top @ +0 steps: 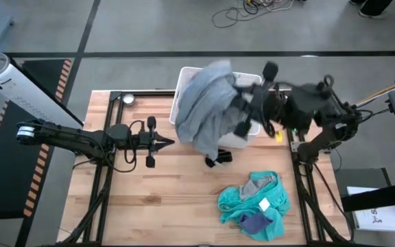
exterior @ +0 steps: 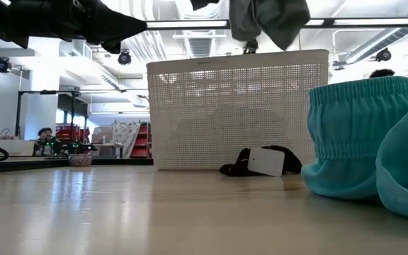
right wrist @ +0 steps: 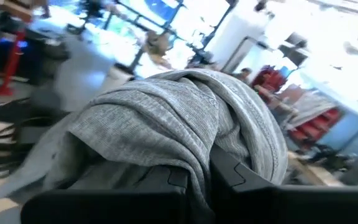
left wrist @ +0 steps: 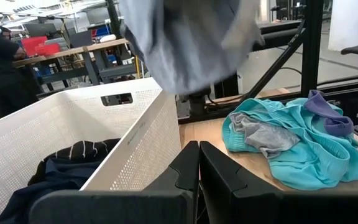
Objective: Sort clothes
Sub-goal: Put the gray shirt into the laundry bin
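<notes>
Jaws of the right gripper (right wrist: 194, 177) clamp one grey garment (top: 208, 106) above one white basket (top: 184, 79); left gripper (top: 166, 143) jaws closed, empty. One teal garment (top: 269, 195) lies on the tabletop (top: 170, 199).

Grey garment (top: 208, 106) hanging aloft; teal pile (top: 256, 204) on table.

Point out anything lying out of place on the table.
A small dark item with a white tag lies loose on the table just outside the white basket, apart from the teal pile. The right gripper holds a grey garment above the basket.
</notes>
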